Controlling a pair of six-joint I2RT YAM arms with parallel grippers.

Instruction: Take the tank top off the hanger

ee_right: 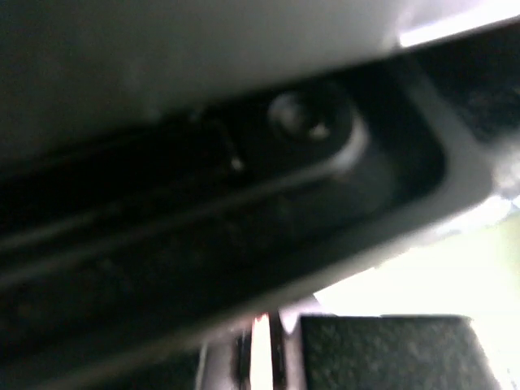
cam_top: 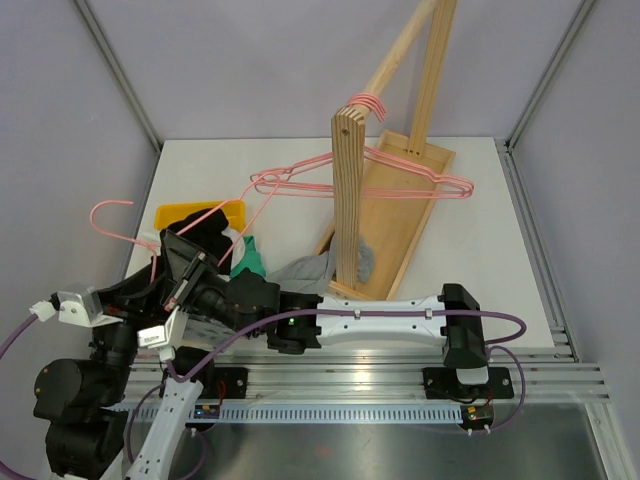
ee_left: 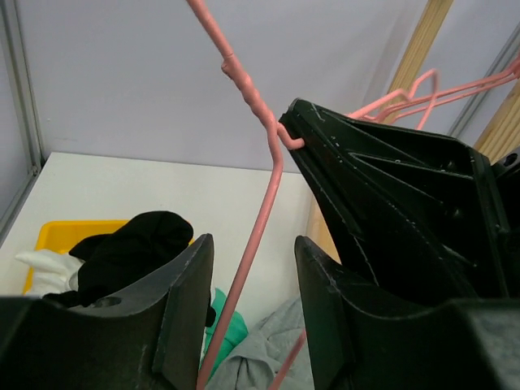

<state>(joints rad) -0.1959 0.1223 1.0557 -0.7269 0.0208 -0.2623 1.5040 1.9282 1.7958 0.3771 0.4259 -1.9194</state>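
Note:
A pink wire hanger rises at the left, its hook out past the table's left edge. In the left wrist view its wire runs down between my left gripper's spread fingers, touching neither clearly. The grey tank top lies crumpled on the table by the wooden rack; it also shows in the left wrist view, with a second pink wire running down into it. My right gripper reaches across, and its black tip pinches the hanger wire. The right wrist view is blurred and dark, with a pink sliver in a narrow gap.
A yellow bin holds black and white clothes. A green garment lies beside the tank top. The wooden rack stands at centre right with several pink hangers on its rail. Frame posts stand at the corners.

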